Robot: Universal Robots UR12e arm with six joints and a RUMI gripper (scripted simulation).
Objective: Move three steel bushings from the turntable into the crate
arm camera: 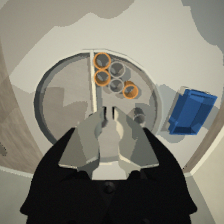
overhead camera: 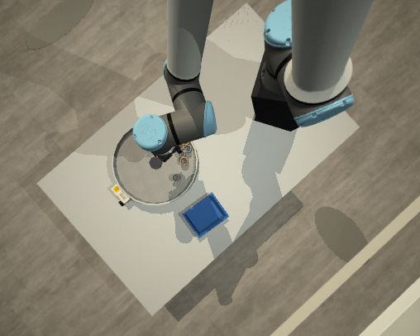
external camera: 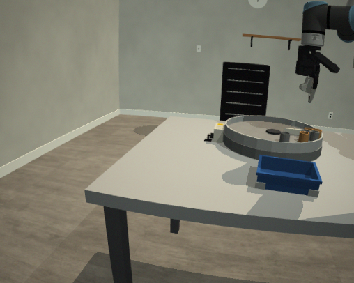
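Workshop-like room: robot arm (overhead camera: 189, 124) (external camera: 313, 24), black drawer cabinet (external camera: 244, 91).

Turntable (overhead camera: 194, 163) (external camera: 274, 142) (arm camera: 37, 102): round, grey, raised rim, level. Three steel bushings: dull-grey, upright; lone steel bushing (overhead camera: 173, 177) (external camera: 284, 137) (arm camera: 136, 113) on turntable's crate-facing side, steel pair (arm camera: 117, 61) near turntable's rim. Three copper-coloured bushings (external camera: 304, 136) (arm camera: 109, 60): upright on turntable, near steel pair. Crate (overhead camera: 199, 235) (external camera: 285, 185) (arm camera: 176, 132): blue, open-topped, just beside turntable.
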